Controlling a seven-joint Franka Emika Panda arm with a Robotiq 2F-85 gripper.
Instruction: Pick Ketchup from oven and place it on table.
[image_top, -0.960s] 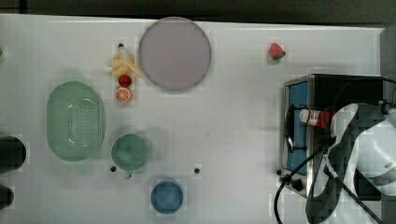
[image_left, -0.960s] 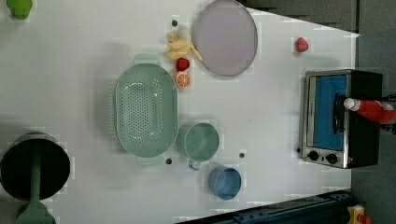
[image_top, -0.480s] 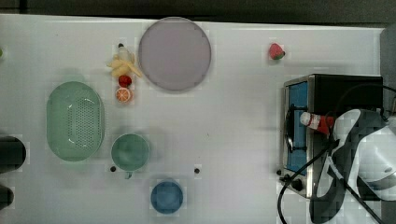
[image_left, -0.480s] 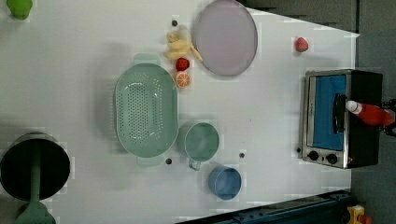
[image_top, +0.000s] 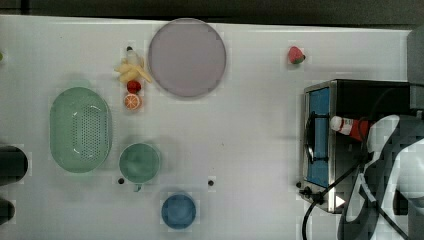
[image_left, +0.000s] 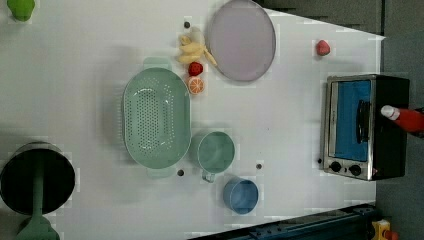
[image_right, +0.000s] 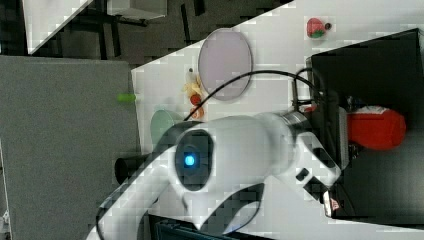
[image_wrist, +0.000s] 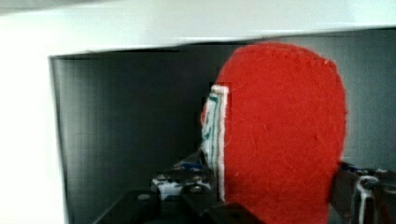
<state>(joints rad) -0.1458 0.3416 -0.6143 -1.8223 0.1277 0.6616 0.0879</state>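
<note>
As you read outward from the wrist view, the ketchup (image_wrist: 280, 135) fills the frame between the gripper (image_wrist: 275, 200) fingers, clamped on its red body. Compared with a second earlier, the jaws have narrowed onto it. Seen in the top view, the bottle (image_top: 350, 126) lies atop the oven (image_top: 345, 145), white cap toward the glass door, slightly farther from that door than before. Beyond, on the table (image_top: 250, 125), the purple plate (image_top: 186, 57) and strawberry (image_top: 295, 55) are unmoved
</note>
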